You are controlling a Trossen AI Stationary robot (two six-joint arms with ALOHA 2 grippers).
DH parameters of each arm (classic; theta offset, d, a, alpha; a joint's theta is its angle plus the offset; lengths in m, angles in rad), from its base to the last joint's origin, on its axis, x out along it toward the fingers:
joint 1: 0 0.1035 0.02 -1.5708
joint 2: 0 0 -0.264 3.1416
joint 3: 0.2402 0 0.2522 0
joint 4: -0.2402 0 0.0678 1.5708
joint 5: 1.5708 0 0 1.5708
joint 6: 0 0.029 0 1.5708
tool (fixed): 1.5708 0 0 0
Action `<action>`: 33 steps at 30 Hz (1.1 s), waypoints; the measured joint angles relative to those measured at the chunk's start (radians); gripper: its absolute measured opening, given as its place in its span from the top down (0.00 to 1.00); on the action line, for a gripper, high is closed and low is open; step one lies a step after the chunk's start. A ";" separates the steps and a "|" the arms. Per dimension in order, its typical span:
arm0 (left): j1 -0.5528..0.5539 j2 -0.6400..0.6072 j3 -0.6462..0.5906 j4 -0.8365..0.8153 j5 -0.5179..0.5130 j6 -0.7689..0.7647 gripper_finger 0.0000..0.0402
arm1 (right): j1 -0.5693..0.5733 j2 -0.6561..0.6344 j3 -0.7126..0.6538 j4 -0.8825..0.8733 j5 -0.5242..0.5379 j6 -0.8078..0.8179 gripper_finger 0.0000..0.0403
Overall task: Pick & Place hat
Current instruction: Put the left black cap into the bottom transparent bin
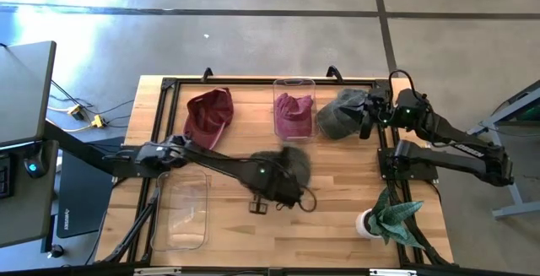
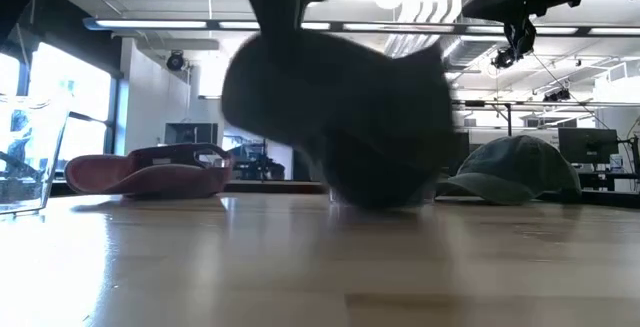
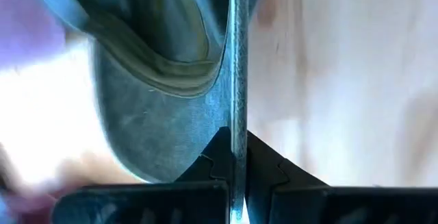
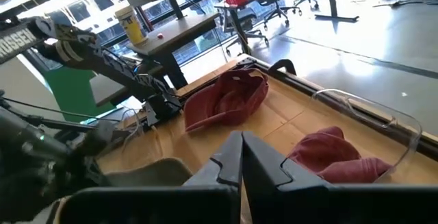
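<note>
- Left gripper sits over the middle of the tabletop, jaws pressed together on the edge of the dark cap. In the left wrist view the cap's fabric runs straight into the closed fingertips, so the pinch looks to be on the brim or the crown rim; which of the two cannot be told.
- Dark cap: at the centre of the tabletop, on the far side of the left gripper. In the low view it is blurred and fills the middle; whether its lower edge is touching the wood or just clear of it cannot be told.
- Key relation: an empty clear bin lies near the front-left corner, to the left of the held cap along the arm's own line. Judgement: if that bin is the target, the carry goes left and slightly toward the front edge; the left arm is far nearer than the right.
- Other hats: maroon cap at the back left; a red hat in the clear container at the back centre; grey-green cap at the back right.
- Right gripper waits high above the grey-green cap, jaws pressed together, holding nothing.
- Potted plant stands at the front right, well away from the carry path.
- Risk (judgement): an edge pinch lets the cap swing.
</note>
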 joint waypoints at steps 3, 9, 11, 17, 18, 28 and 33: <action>0.022 0.022 -0.036 0.028 0.012 0.251 0.99 | 0.000 -0.002 0.000 0.001 0.000 0.007 0.99; 0.026 0.016 -0.168 0.231 -0.008 0.491 1.00 | 0.000 -0.008 0.000 -0.001 -0.015 0.056 1.00; 0.017 0.012 -0.204 0.304 -0.042 0.519 1.00 | 0.000 -0.008 0.000 -0.002 -0.029 0.067 0.99; -0.024 0.011 -0.285 0.406 -0.160 0.601 1.00 | 0.000 0.010 0.000 -0.002 -0.135 0.081 1.00; -0.025 0.010 -0.285 0.392 -0.158 0.599 1.00 | 0.002 0.015 0.000 -0.002 -0.149 0.089 0.99; 0.071 -0.046 -0.289 0.096 0.186 0.385 0.80 | 0.124 0.128 0.001 0.105 -0.186 0.088 0.99; 0.103 -0.161 -0.287 0.089 0.206 0.260 0.71 | 0.169 0.193 0.001 0.161 -0.170 0.087 1.00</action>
